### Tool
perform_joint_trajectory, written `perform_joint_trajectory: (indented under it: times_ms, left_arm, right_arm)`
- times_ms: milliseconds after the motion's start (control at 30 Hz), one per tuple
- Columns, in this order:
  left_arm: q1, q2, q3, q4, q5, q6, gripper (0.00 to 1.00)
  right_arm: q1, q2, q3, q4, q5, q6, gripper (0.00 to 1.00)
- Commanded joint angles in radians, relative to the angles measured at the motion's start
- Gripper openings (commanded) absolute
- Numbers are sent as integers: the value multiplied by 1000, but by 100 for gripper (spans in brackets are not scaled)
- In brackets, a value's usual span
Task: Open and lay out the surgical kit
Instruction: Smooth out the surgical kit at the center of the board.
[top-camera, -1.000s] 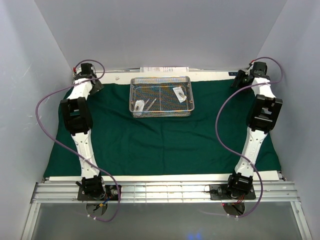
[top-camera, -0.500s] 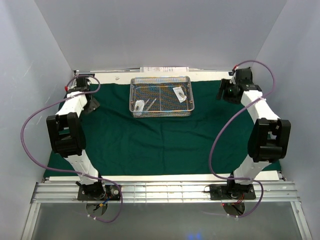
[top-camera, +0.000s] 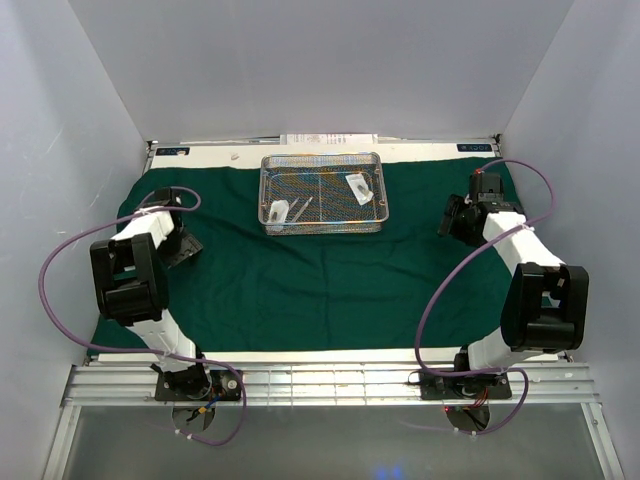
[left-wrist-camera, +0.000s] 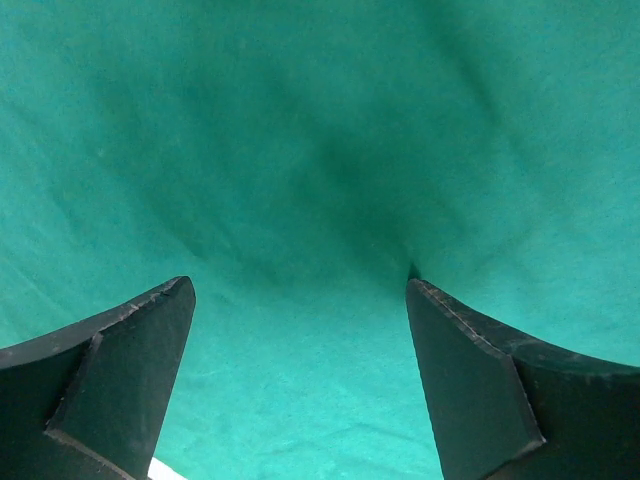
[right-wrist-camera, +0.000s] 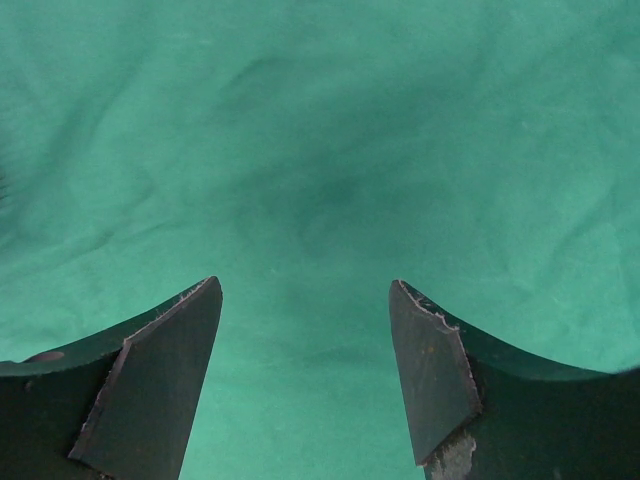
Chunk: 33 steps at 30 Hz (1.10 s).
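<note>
1. Two arms show in the top view, folded low over the dark green cloth (top-camera: 320, 290), which lies spread flat across the middle of the frame
2. Top view, upper centre: the silver wire-mesh tray (top-camera: 322, 229) sits on the cloth near its far edge; inside it one white packet (top-camera: 278, 211) lies at lower left with thin tweezers (top-camera: 302, 209) just beside it, and a second white packet (top-camera: 357, 187) lies at upper right
3. Top view, left of the frame: the left gripper (top-camera: 185, 245) hangs over the cloth, well apart from the tray; at the right of the frame the right gripper (top-camera: 450, 218) does likewise; from here I cannot tell how either claw stands
4. Left wrist view: two black fingers (left-wrist-camera: 120, 380) rise from the bottom corners, spread wide, with only bare green cloth between them
5. Right wrist view: both fingers (right-wrist-camera: 150, 380) stand apart, pinching nothing, over faintly creased cloth that fills the frame
</note>
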Motion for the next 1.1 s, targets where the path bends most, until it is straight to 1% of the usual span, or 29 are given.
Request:
perform_joint_trajectory:
  times_ms: [0, 200, 567, 733, 900, 1033, 1067]
  left_arm:
    - [12, -60, -26, -32, 7, -4, 98]
    - [43, -109, -82, -64, 2, -3, 98]
    - [64, -158, -151, -107, -17, 9, 98]
    - [90, -166, -134, -130, -14, 22, 98]
    - [95, -201, -103, -153, 21, 23, 98]
    - [95, -221, -10, -164, 67, 16, 98]
    - [94, -221, 39, -164, 71, 11, 98]
  right_arm:
    - [-31, -32, -37, 8, 62, 54, 74]
    - [-69, -56, -80, -6, 83, 80, 74]
    - [-77, -65, -91, -35, 88, 98, 74]
    - [-83, -58, -100, -37, 65, 101, 74]
    - [-82, -32, -67, -40, 36, 52, 74]
    - [-77, 0, -7, -22, 28, 12, 73]
    - [-72, 13, 12, -15, 39, 6, 73]
